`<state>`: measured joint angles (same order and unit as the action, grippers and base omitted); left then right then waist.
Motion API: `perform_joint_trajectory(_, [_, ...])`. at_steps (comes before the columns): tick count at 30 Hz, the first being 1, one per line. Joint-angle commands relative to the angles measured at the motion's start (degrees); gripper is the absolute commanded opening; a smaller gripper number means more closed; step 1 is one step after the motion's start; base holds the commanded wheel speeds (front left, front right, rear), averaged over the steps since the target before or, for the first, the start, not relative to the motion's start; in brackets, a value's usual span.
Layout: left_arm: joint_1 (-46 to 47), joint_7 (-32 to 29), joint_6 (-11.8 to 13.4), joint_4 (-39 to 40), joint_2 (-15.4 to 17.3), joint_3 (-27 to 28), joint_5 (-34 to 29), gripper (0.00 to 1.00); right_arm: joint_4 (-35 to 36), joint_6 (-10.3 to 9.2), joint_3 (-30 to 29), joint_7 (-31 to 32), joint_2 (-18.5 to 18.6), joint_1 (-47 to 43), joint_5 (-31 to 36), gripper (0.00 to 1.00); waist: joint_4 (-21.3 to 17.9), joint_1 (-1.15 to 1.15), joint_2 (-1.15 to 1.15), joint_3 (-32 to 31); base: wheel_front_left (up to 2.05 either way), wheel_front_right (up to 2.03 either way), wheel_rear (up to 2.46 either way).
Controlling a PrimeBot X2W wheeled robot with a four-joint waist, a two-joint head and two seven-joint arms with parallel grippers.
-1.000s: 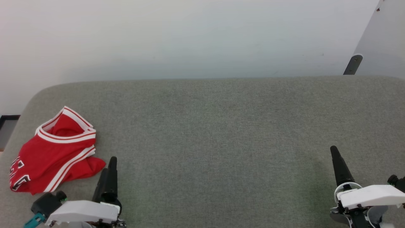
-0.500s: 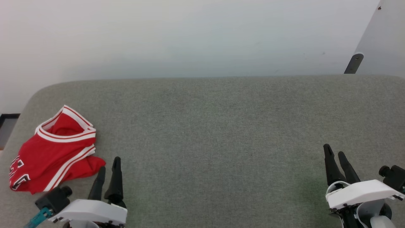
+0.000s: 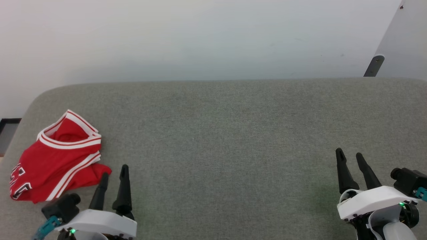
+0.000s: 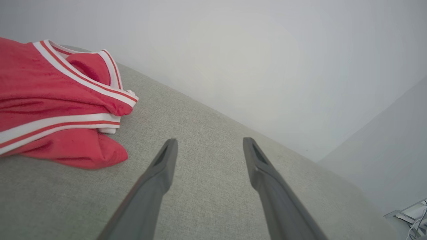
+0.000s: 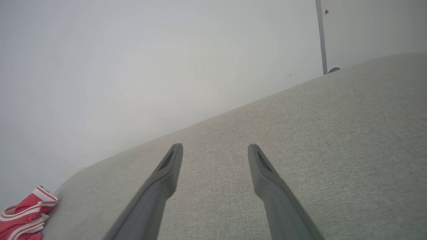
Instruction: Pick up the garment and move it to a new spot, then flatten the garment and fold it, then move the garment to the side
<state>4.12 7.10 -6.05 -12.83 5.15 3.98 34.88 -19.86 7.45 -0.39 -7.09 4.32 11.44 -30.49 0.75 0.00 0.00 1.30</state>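
Wall (image 3: 200,40): pale, smooth and matte, standing behind the counter's far edge.
Counter (image 3: 233,133): broad and flat, covered in grey-green woven cloth with a fine, even grain; its far left corner is rounded.
Side panel (image 3: 407,40): a flat, light grey board leaning in at the upper right of the head view.
Garment (image 3: 56,160): lies bunched in a loose heap at the counter's left end, near the rounded corner. The cloth is red and soft, folded over itself, with bands of white-and-red striped trim running across it.
Lettering (image 3: 16,181): black and white, partly showing on the heap's left edge, too folded to read.
Garment against the jaws: the heap's near right lobe lies just beside the left gripper's fingertips, to their left and apart from them. The left wrist view shows it (image 4: 50,96) left of the fingers with bare counter between. It is well apart from the right gripper, and is a small red scrap (image 5: 23,216) at the far left corner of the right wrist view.
Left gripper (image 3: 114,170): white shell and two long, dark, tapering fingers; jaws wide and empty (image 4: 210,140), hovering low over the cloth cover.
Right gripper (image 3: 349,152): same build, at the counter's right end; jaws wide and empty (image 5: 216,146) over bare counter.
Bracket (image 3: 373,66): a small dark metal strip with a rounded top, at the foot of the side panel.
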Motion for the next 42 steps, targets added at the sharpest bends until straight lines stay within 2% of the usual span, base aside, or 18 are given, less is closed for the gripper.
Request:
perform_joint_trajectory(1, [0.4, 0.6, -0.1, 0.6, 0.2, -0.2, -2.1, 1.00, 0.4, 0.04, -0.3, -0.6, 0.1, 1.4, 2.6, 1.00, 0.0, 0.00, 0.00, 0.0, 0.00, 0.00, 0.00])
perform_joint_trajectory(21, [0.0, 3.4, -0.5, -1.3, 0.6, -0.2, -13.5, 1.00, -1.7, 0.04, -1.0, -3.4, -0.5, 2.5, 15.5, 1.00, 0.0, 0.00, 0.00, -0.1, 0.00, 0.00, 0.00])
perform_joint_trajectory(42, [1.2, 6.0, -1.5, -3.6, 0.8, 0.6, -21.5, 1.00, -3.3, 0.05, -3.0, -6.0, -1.2, 3.8, 25.7, 1.00, 0.2, 0.00, 0.00, 1.0, 0.00, 0.00, 0.00])
